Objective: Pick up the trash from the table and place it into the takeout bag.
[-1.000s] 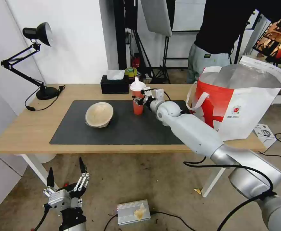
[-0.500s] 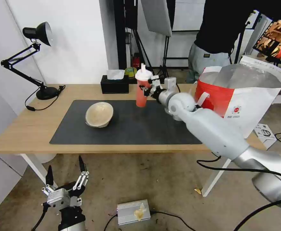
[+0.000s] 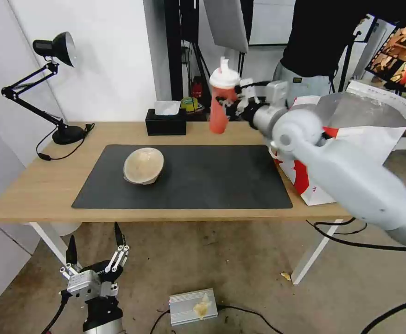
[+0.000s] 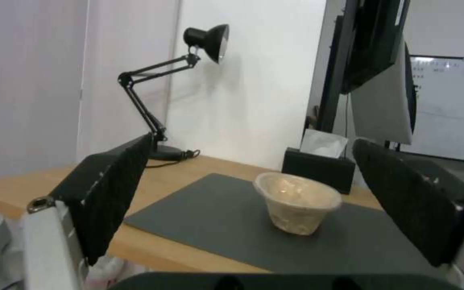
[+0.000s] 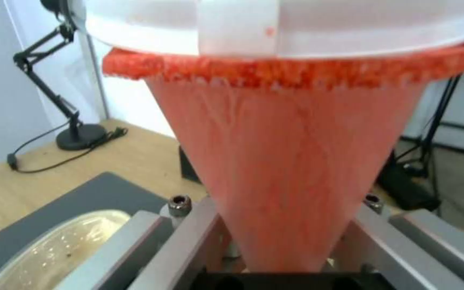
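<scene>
right gripper (image 3: 233,99) clamps red cup (image 3: 220,109) airborne above table (image 3: 45,185) rear edge.

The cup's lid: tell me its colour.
White; the lid tops the red cup, clearest in the head view.

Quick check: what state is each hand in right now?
Left hand: open, empty, parked in front of the table's front edge.
Right hand: closed on the red cup, lifted above the table.
</scene>
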{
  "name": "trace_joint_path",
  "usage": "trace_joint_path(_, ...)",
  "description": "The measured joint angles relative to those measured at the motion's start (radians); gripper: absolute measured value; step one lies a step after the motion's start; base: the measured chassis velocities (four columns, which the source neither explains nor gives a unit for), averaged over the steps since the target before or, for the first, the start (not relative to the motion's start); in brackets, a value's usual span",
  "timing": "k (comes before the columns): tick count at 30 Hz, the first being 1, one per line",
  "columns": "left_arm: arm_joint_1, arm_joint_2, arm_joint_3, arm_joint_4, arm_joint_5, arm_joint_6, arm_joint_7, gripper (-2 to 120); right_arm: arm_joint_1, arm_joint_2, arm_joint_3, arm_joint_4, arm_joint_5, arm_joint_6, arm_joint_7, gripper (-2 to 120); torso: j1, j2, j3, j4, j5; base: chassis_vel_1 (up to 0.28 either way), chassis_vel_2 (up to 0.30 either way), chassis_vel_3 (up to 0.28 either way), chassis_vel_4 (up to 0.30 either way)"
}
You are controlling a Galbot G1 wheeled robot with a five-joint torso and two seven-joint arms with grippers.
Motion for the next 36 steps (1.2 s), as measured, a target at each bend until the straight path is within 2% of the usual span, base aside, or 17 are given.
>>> trace_joint_path(13, -0.024, 0.023, 0.003, 0.003, -0.026, 0.013, 0.0, 100, 0.036, -0.137, 0.058, 0.103, 0.072, -0.058, 0.041, 4, 0.0, 0.0, 0.0, 0.0, -0.0001, 0.0, 0.0, 0.0, 0.0)
trace_joint_path(21, -0.037, 0.026, 0.005, 0.004, -0.039, 0.019, 0.003, 100, 0.033, -0.253, 0.11, 0.133, 0.133, -0.082, 0.026, 4, 0.0, 0.0, 0.0, -0.0001, -0.0001, 0.0, 0.0, 0.0, 0.0)
trace_joint_path(23, -0.037, 0.026, 0.005, 0.004, -0.039, 0.019, 0.003, 100, 0.033, -0.253, 0.11, 0.133, 0.133, -0.082, 0.026, 4, 0.0, 0.0, 0.0, -0.0001, -0.0001, 0.0, 0.0, 0.0, 0.0)
trace_joint_path(25, -0.041, 0.039, 0.007, 0.005, -0.043, 0.02, 0.005, 100, 0.037, -0.312, 0.132, 0.123, 0.138, -0.084, 0.009, 4, 0.0, 0.0, 0.0, 0.0, 0.0, 0.0, 0.0, 0.0, 0.0)
trace_joint_path(30, -0.044, 0.048, 0.006, 0.003, -0.05, 0.022, 0.005, 100, 0.035, -0.353, 0.155, 0.099, 0.138, -0.085, -0.008, 4, 0.0, 0.0, 0.0, 0.0, 0.0, 0.0, 0.0, 0.0, 0.0)
trace_joint_path(36, -0.043, 0.054, 0.005, 0.0, -0.055, 0.023, 0.006, 100, 0.029, -0.368, 0.172, 0.08, 0.137, -0.086, -0.015, 4, 0.0, 0.0, 0.0, 0.0001, 0.0, 0.0, 0.0, 0.0, 0.0)
